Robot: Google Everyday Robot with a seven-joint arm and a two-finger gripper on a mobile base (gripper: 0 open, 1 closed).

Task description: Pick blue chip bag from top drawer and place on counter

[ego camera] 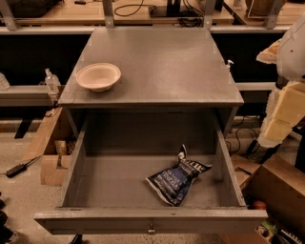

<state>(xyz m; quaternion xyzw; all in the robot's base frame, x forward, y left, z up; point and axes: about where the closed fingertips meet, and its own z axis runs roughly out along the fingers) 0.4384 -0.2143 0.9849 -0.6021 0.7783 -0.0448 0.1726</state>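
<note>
The top drawer (76, 167) is pulled fully open toward me, its front panel and small centre knob (151, 230) at the bottom of the camera view. The blue chip bag (176, 178) lies crinkled on the drawer floor, right of centre and near the front. The counter (162, 62) is the grey cabinet top above the drawer. My arm shows at the right edge, white with pale yellow parts. My gripper (279, 126) hangs to the right of the cabinet, outside the drawer and apart from the bag, holding nothing that I can see.
A beige bowl (98, 76) stands on the counter's left front. A wooden workbench (62, 12) with cables runs behind. Cardboard boxes sit on the floor at the left (52, 157) and right (276, 190). A small bottle (51, 81) stands left of the cabinet.
</note>
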